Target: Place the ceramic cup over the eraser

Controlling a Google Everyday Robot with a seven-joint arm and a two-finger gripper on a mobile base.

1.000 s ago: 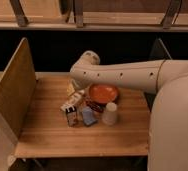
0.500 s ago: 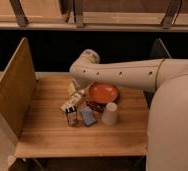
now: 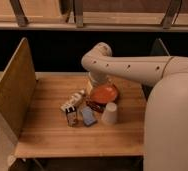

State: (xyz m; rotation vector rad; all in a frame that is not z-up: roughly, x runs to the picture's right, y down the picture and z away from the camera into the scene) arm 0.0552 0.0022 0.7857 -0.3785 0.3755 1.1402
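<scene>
The ceramic cup (image 3: pixel 109 113), off-white and tapered, stands upside down on the wooden table (image 3: pixel 47 135), just in front of the orange plate (image 3: pixel 103 93). The eraser (image 3: pixel 72 118), a stubby block that is white at one end and brownish at the other, stands left of the cup, with a flat light-blue piece (image 3: pixel 88 116) between them. My gripper (image 3: pixel 93 85) hangs from the arm at the plate's back left edge, behind the cup and apart from it.
A longer white bottle-like item (image 3: pixel 74 100) lies behind the eraser. A tall wooden panel (image 3: pixel 12 90) walls the table's left side. My white arm (image 3: pixel 137 67) and body (image 3: pixel 172 125) fill the right side. A dark gap and a shelf lie behind the table.
</scene>
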